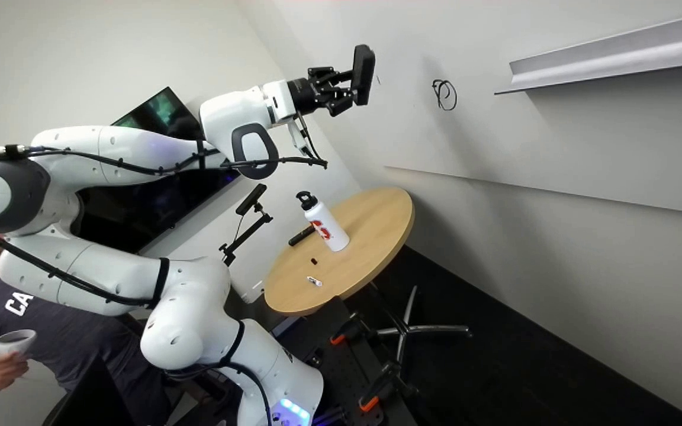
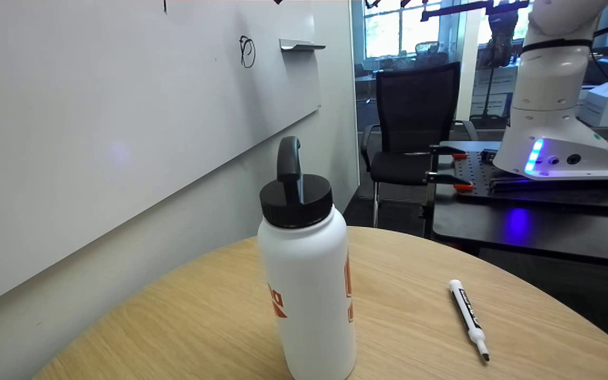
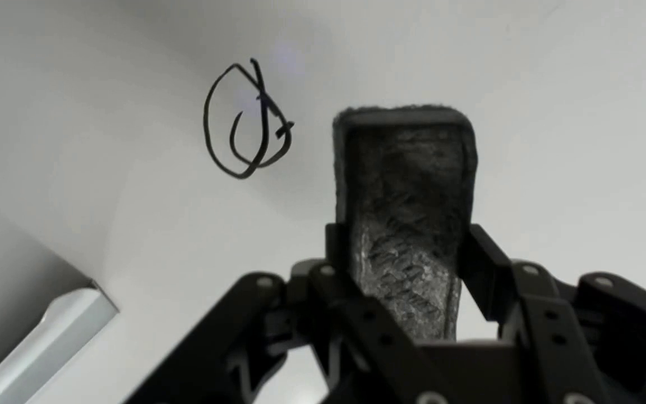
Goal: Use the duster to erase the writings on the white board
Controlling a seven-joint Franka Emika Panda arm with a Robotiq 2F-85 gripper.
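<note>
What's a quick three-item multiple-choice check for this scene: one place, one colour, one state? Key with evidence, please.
1. Where is the duster?
A) On the round wooden table
B) In the gripper
C) On the ledge

2. What colour is the lid on the water bottle?
A) Black
B) Red
C) White

3. What state is the looped scribble in?
A) Wiped away
B) Covered by the duster
C) Drawn on the whiteboard, uncovered

1: B, the fingers close on its two sides in the wrist view.
2: A, it looks black in both exterior views.
3: C, its whole dark loop shows clear of the duster in the wrist view.
</note>
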